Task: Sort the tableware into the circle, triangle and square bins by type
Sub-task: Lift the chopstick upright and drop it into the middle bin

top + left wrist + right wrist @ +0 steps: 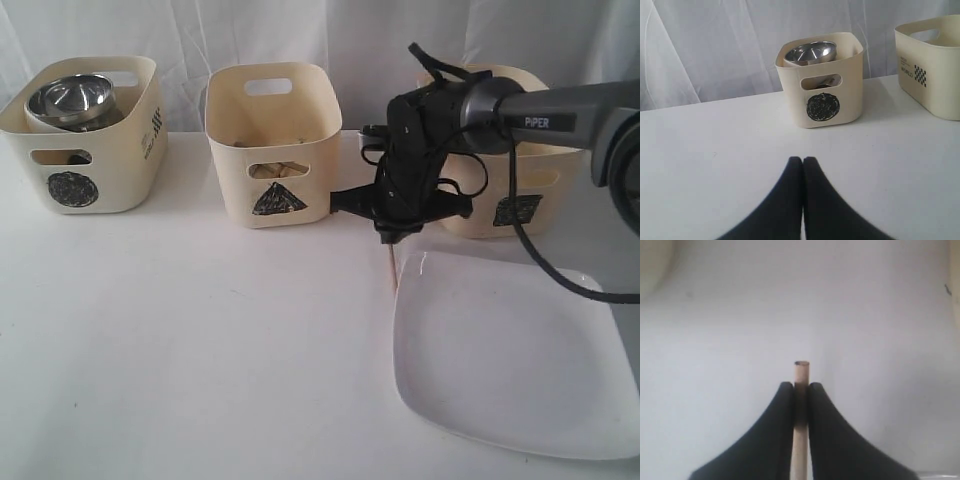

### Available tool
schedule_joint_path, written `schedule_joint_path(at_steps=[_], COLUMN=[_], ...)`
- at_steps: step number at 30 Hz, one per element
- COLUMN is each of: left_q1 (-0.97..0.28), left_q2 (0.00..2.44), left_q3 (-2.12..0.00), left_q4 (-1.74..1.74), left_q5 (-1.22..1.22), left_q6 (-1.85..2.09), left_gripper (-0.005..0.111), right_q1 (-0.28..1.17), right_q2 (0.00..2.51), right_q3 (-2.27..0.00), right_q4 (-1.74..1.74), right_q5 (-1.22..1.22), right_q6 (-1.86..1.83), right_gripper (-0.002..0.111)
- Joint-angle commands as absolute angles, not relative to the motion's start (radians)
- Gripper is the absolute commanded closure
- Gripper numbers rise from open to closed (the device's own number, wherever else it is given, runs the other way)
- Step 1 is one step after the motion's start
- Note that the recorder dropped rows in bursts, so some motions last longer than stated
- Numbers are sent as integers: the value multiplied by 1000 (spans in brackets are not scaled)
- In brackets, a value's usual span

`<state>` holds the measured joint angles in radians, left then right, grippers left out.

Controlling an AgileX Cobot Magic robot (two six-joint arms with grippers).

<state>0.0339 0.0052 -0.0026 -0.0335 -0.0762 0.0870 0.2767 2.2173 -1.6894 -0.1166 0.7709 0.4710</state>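
Pincer of the right arm (801, 390) is clamped on a wooden chopstick (801, 371), just beside the white plate (510, 360). Left pincer (802, 162) is pressed together and empty over the surface (715, 150).

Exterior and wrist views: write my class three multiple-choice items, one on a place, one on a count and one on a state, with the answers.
1. Where is the steel bowl? A in the circle bin; B on the floor; C on a shelf.
2. How many bins stand on the table? A two; B three; C four.
3. What state is the right gripper in? A open, empty; B shut on a wooden chopstick; C shut on a fork.
Answers: 1 A, it shows above that bin's rim. 2 B, circle bin, triangle bin and square bin. 3 B, the jaws pinch the stick.
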Motion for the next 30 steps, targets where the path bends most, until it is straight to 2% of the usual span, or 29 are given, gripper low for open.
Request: schedule_joint_path(at_steps=[1, 11, 21, 25, 30], left_q1=[34, 34, 34, 34, 34], left_q2=[0, 0, 0, 0, 0], left_q3=[0, 0, 0, 0, 0], left_q4=[-31, -31, -31, -31, -31], left_q5=[-83, -83, -83, -83, -83], left_q6=[86, 86, 86, 86, 86], left_gripper=[107, 107, 107, 107, 107], right_q1=[311, 379, 358, 354, 328], right_q2=[2139, 1999, 1664, 1622, 1628], right_q3=[-1688, -1675, -1347, -1288, -1288], right_q4=[-65, 223, 277, 291, 287], right_q5=[744, 708, 122, -123, -258], right_q6=[357, 27, -16, 37, 181], right_gripper=[108, 108, 108, 108, 108])
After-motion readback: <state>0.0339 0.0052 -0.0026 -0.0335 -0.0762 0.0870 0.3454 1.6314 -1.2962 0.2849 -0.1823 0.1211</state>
